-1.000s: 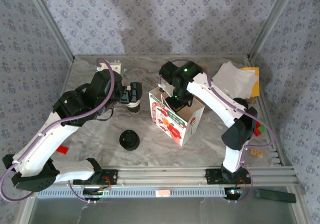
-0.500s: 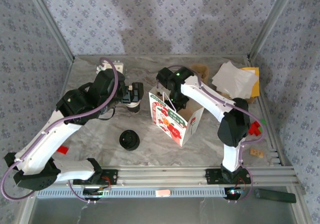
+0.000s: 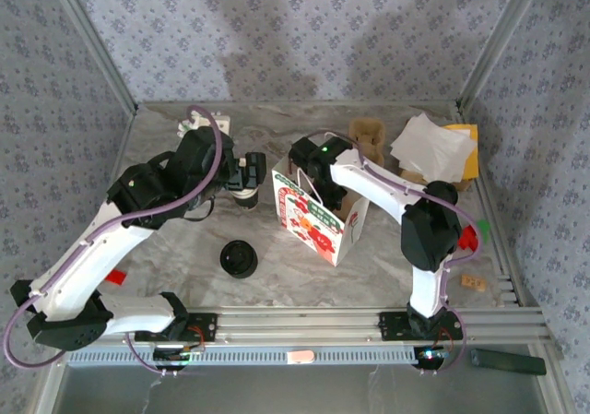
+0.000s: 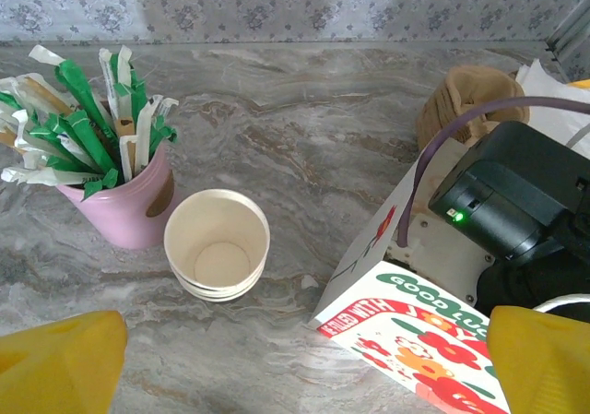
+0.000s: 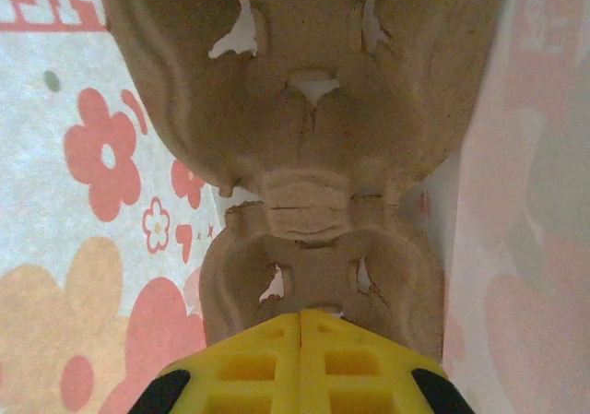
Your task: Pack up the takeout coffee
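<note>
Since the earlier frames the right arm (image 3: 387,188) has been drawn leftward and lower into the paper bag (image 3: 318,234). A brown pulp heap (image 3: 367,137) behind it has thereby been uncovered, and the bag has been nudged slightly left. The right jaws are seen pressed together, holding nothing, inside the bag and close to a moulded pulp cup tray (image 5: 304,128).

The left jaws are spread wide and empty over the marbled surface (image 4: 313,128). Ahead of them are a stack of lidless cups (image 4: 217,253) and a pink holder (image 4: 134,216) of green-wrapped sticks.

The takeout coffee (image 3: 244,195) is stood on the surface left of the bag and outside it. It is partly hidden under the wrist of the left arm (image 3: 120,225).

"GOOD LUC" is read in white on a green band at the bag's rim, with the ending hidden. Lettering on a red band beside it is seen upright and reads "FILLED WITH". Red and orange flowers are printed on the bag. A pile of black lids (image 3: 239,258) is seen nearer the bases.
</note>
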Motion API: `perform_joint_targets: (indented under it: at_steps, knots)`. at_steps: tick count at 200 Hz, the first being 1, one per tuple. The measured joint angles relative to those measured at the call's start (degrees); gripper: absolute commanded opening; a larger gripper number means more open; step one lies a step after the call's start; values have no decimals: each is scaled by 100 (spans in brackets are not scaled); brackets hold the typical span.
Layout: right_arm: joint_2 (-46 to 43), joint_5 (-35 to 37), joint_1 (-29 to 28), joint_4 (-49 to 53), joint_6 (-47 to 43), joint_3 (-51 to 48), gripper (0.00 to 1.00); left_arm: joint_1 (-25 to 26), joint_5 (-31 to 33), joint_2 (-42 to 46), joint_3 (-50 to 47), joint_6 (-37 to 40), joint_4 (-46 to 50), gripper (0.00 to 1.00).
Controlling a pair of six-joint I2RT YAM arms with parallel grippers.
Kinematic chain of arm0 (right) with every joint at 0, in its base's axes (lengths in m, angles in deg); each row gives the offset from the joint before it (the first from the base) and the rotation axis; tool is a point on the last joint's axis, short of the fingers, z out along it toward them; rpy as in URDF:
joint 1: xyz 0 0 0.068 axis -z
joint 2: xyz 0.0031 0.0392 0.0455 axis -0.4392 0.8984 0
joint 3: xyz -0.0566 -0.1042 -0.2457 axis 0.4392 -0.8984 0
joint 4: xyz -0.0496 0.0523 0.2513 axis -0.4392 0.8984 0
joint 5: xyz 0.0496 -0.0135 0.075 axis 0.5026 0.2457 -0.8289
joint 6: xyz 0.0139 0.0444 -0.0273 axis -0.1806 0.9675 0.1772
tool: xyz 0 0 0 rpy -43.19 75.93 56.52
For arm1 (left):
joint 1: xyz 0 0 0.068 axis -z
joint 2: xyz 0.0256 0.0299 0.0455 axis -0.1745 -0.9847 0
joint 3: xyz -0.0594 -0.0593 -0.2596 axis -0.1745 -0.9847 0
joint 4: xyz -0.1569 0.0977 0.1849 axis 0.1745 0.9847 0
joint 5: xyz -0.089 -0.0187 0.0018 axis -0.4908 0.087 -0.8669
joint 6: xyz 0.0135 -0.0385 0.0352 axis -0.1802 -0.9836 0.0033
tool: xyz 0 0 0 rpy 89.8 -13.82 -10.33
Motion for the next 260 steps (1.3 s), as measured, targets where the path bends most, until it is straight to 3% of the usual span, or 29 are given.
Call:
perform_joint_targets:
  at_steps: [127,260]
  knots:
    - [-4,4,0,-529,0,-334,0,0,-129,-367,278,0,2,100]
    - [-157,66,20,-330,2,-151,0,0,-129,-466,435,4,11,100]
